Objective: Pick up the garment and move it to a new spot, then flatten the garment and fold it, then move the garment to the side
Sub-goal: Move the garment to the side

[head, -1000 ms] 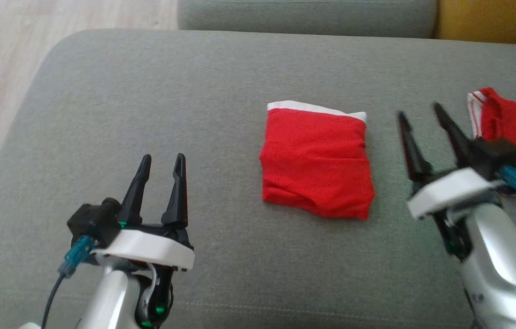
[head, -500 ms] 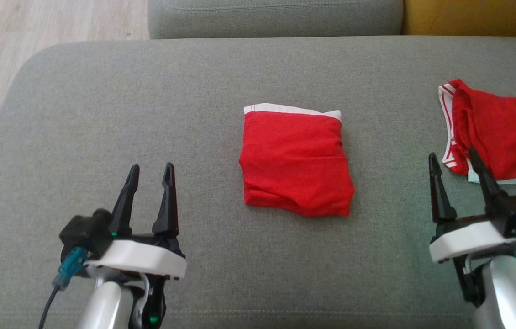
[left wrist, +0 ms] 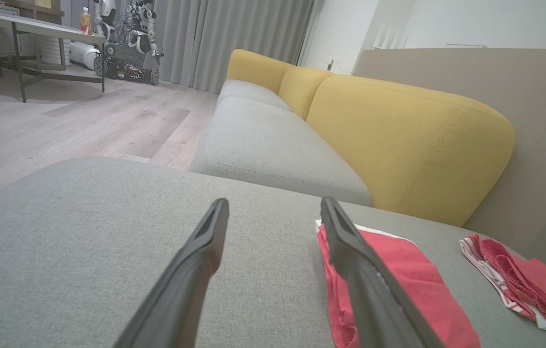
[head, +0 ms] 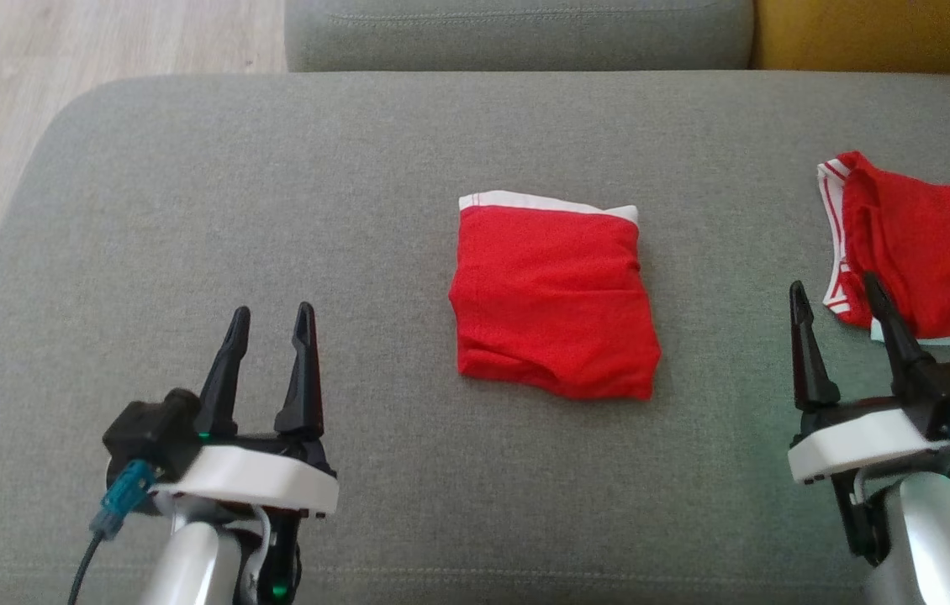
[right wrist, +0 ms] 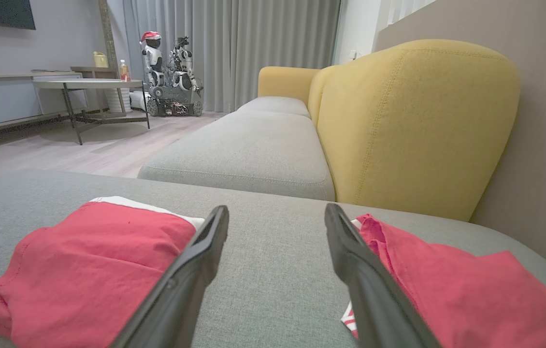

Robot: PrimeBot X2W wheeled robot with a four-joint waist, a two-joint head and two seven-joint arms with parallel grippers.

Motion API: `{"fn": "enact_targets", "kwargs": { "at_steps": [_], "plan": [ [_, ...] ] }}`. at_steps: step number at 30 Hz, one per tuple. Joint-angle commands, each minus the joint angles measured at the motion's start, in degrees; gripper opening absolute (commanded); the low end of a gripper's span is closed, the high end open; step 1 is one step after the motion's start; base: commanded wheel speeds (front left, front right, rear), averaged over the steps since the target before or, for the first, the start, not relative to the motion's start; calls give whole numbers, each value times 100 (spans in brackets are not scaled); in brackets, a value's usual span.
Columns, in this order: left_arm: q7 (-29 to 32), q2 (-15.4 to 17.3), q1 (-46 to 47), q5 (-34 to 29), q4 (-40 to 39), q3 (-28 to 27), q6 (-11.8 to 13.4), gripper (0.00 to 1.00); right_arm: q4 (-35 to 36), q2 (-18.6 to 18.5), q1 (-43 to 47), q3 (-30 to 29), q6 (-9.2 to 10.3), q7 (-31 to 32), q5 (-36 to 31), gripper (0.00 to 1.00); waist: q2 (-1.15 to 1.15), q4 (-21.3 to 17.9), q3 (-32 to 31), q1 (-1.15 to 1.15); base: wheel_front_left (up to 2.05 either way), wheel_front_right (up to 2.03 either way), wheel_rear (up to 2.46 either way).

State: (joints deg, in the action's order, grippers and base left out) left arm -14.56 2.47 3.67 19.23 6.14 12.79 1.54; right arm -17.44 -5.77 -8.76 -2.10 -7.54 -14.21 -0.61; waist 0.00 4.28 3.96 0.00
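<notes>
From the head view, the folded garment [head: 555, 307] lies in the middle of the grey sofa seat [head: 273, 185], a compact red packet. It is a little longer from near to far than it is wide. Its white waistband [head: 546, 202] forms the far edge, pointing away from the robot, and the long axis runs near-to-far with a slight tilt. The left gripper [head: 271, 309] hovers at the lower left and the right gripper [head: 833, 282] at the lower right. Both have their fingers spread and empty, well apart from the packet. A second garment [head: 929, 260], more loosely folded, lies at the right edge, just beyond the right fingers.

Since the fold looks finished, the step in hand is probably moving the packet aside. It would go best with a pinch through all layers at the thick near edge, one gripper on each side. A low carry would keep the fold from opening, and the packet should stay off the second garment.

In the left wrist view, the left gripper [left wrist: 274, 202] is open over bare cushion. The folded garment [left wrist: 398, 270] lies partly behind its right-hand finger.

In the right wrist view, the right gripper [right wrist: 277, 209] is open too. The folded garment [right wrist: 94, 261] lies to one side of its fingers and the second garment [right wrist: 471, 290] to the other, with bare seat between.
</notes>
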Motion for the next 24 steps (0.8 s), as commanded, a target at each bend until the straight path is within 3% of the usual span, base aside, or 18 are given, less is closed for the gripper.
{"fn": "enact_targets", "kwargs": {
  "at_steps": [1,11,17,24],
  "plan": [
    [-44,41,140,-28,-206,-153,19,100,194,23,-102,124,5,-74,-54,100,0,22,29,0,0,0,0],
    [-44,41,374,-51,-221,8,-3,100,-153,108,-585,630,5,35,158,100,0,266,517,0,0,0,0],
    [-44,41,541,3,-228,153,22,100,-651,179,-1058,1022,5,501,963,100,0,494,790,0,0,0,0],
    [-44,41,653,61,-241,279,55,100,-1319,138,-1556,1096,5,1024,1299,100,0,697,982,0,0,0,0]
  ]
}}
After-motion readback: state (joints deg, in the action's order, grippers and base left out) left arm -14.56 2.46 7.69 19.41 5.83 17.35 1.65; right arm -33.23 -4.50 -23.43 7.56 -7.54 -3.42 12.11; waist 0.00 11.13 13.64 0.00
